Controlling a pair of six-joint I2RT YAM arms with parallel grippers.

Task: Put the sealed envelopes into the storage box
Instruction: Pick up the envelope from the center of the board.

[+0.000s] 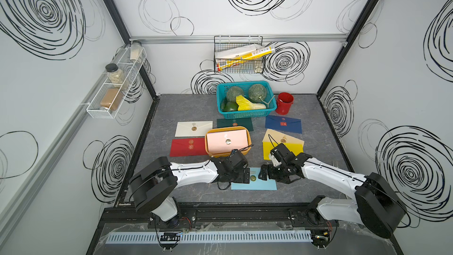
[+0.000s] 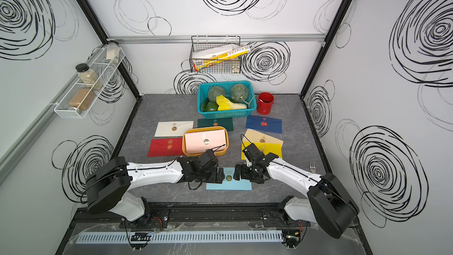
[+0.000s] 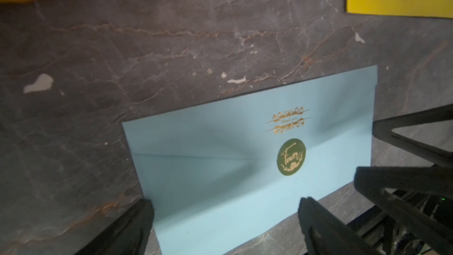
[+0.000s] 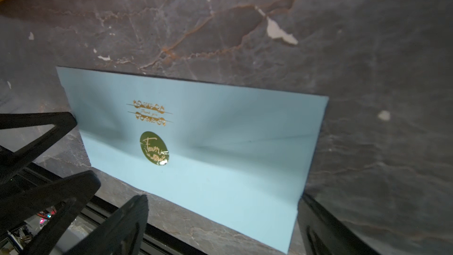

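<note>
At the front edge of the veined grey table [image 1: 318, 182], a flat light blue envelope [image 1: 255, 185] lies between the left gripper [image 3: 225, 201] and right gripper [image 4: 223, 196], both spread wide, with bare surface around it. Just behind, the round-cornered orange box [image 1: 228, 128] holds a pink envelope [image 1: 220, 141].

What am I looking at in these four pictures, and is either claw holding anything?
Two robot arms with open two-finger claws. Two pictures look down from overhead, nearly identical; two come from cameras on the wrists. The left gripper and right gripper sit at opposite ends of a light blue envelope lying flat on the table; neither grips it. A pink envelope lies in the orange storage box. Other envelopes, like the white envelope, lie around it, plus a teal basket of vegetables and a red bucket.
</note>
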